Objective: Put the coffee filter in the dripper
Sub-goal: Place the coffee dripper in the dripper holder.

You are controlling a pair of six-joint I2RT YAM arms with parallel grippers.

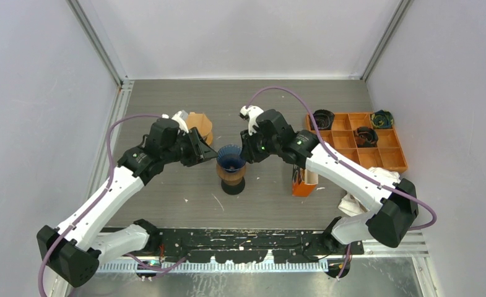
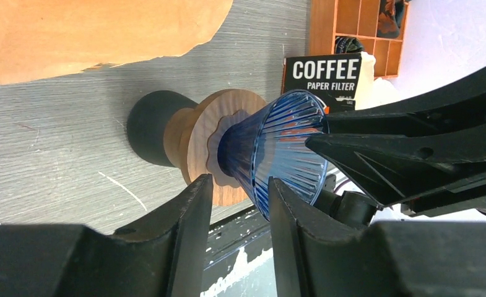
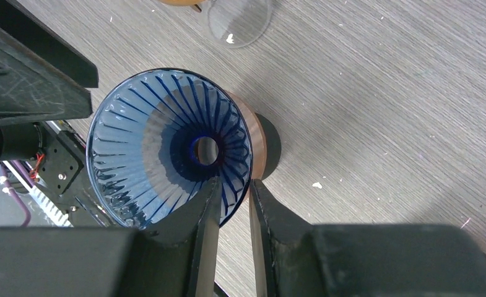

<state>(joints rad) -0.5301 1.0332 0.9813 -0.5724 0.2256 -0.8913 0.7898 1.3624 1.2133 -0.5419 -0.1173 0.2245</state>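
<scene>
The blue ribbed glass dripper (image 1: 230,156) stands on a wooden collar (image 2: 200,142) and a black base in the middle of the table, with nothing inside it (image 3: 160,142). A brown paper coffee filter (image 1: 199,124) lies just behind my left gripper (image 1: 208,151), held by neither arm; it fills the upper left of the left wrist view (image 2: 98,31). The left jaws (image 2: 240,182) stand a little apart with nothing between them, right beside the dripper's rim (image 2: 277,148). My right gripper (image 3: 234,182) straddles the opposite rim, one finger over the inside, one outside, with a narrow gap showing.
An orange box of coffee paper filters (image 1: 303,182) stands right of the dripper, under the right arm. An orange compartment tray (image 1: 390,159) with dark items sits at the back right. A white cloth (image 1: 355,201) lies near the right arm's base. A clear glass disc (image 3: 240,21) lies beyond the dripper.
</scene>
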